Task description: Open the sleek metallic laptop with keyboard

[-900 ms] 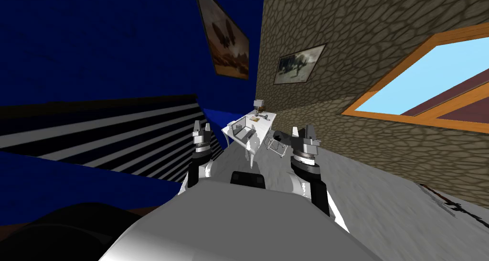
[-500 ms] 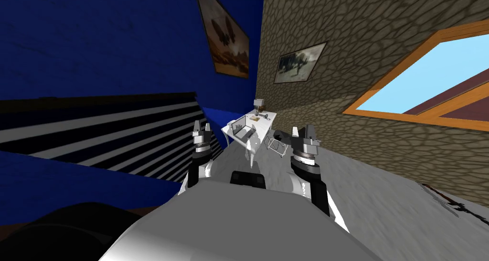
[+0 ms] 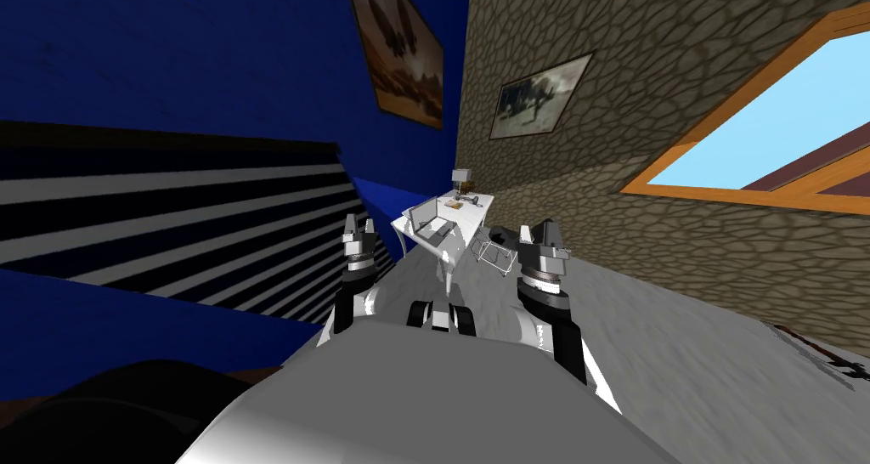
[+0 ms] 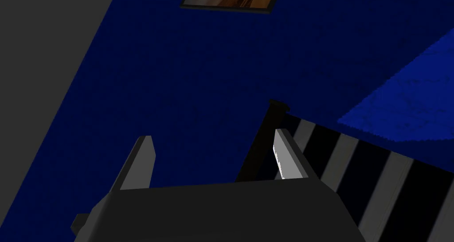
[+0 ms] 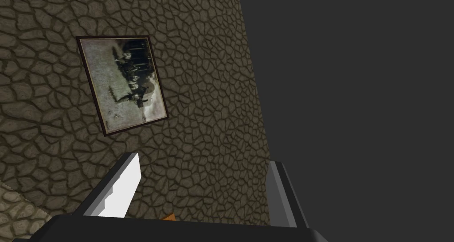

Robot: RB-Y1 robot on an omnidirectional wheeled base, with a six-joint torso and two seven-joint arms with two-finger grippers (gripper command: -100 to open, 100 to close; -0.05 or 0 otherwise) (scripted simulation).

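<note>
Approach stage only, no contact made: the laptop sits on the white counter near the far corner, well apart from both arms, its lid seemingly part-raised though too small to confirm, while left jaws and right jaws stand apart, empty

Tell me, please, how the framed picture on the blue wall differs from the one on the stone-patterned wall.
The blue-wall picture is in warm brown and orange tones, while the stone-wall picture is grey with dark shapes. In the head view the blue-wall picture also looks larger than the stone-wall picture. Both are rectangular, framed and hung near the room's corner.
</note>
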